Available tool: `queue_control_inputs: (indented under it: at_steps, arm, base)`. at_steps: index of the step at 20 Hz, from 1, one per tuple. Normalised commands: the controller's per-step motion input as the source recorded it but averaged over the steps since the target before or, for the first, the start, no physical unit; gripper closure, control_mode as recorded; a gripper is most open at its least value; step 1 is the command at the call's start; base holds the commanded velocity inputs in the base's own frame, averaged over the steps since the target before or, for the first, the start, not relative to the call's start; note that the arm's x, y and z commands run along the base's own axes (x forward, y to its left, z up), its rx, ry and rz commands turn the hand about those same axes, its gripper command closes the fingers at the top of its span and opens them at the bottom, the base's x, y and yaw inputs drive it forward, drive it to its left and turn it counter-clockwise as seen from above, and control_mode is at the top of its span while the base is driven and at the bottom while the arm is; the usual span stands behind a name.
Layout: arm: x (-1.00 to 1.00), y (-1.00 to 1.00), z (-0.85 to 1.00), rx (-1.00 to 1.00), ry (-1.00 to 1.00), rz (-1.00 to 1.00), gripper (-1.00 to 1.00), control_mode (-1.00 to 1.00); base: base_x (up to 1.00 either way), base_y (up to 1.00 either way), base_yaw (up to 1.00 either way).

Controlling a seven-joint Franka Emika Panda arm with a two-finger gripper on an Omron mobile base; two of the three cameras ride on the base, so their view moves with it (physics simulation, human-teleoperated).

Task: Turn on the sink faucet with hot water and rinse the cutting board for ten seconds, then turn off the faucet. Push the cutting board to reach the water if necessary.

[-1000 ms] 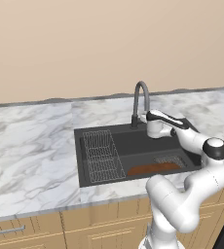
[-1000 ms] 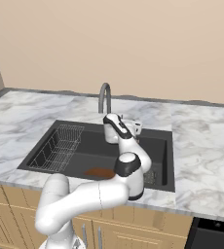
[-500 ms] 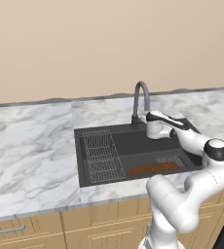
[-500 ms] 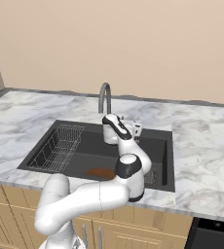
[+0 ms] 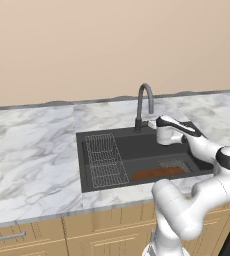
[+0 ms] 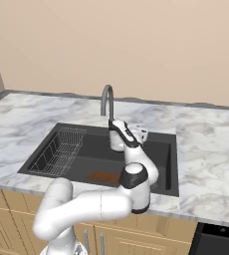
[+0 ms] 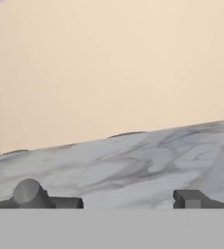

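Note:
The dark gooseneck sink faucet [image 5: 144, 102] [image 6: 107, 99] rises behind the black sink [image 5: 137, 150] [image 6: 159, 159]. My gripper [image 5: 162, 131] [image 6: 120, 135] hovers low, just right of the faucet's base, facing the back wall. In the hand view the gripper [image 7: 128, 202] is open, its two fingertips [image 7: 192, 198] far apart. A rounded grey knob [image 7: 28, 192] sits by the left tip; whether it touches is unclear. The reddish-brown cutting board [image 5: 157, 173] [image 6: 102, 176] lies flat on the basin floor by the front wall. Water is out of view at the spout.
A grey wire rack [image 5: 104, 160] [image 6: 61, 152] fills the sink's left part. A mesh strainer [image 5: 173, 164] lies behind the board. White-grey marbled counter [image 5: 32, 155] [image 6: 211, 149] [image 7: 133, 165] surrounds the basin, with the beige wall [image 7: 109, 63] close behind the faucet.
The hand has sunk slightly beside the faucet base. The cutting board and rack have not moved.

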Motion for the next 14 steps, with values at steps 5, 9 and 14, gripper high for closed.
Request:
queue_control_inputs:
  at_steps: [5,9,14]
  arm:
    - [0.0,-1.0,0.0,0.01,0.0,0.02,-1.0,-1.0]
    - [0.01,-1.0,0.0,0.04,-0.01,0.03,-1.0,-1.0]
    - [0.06,-1.0,0.0,0.04,-0.01,0.03,-1.0,-1.0]
  base:
    - [0.0,0.0,0.0]
    - [0.0,0.0,0.0]
    - [0.0,0.0,0.0]
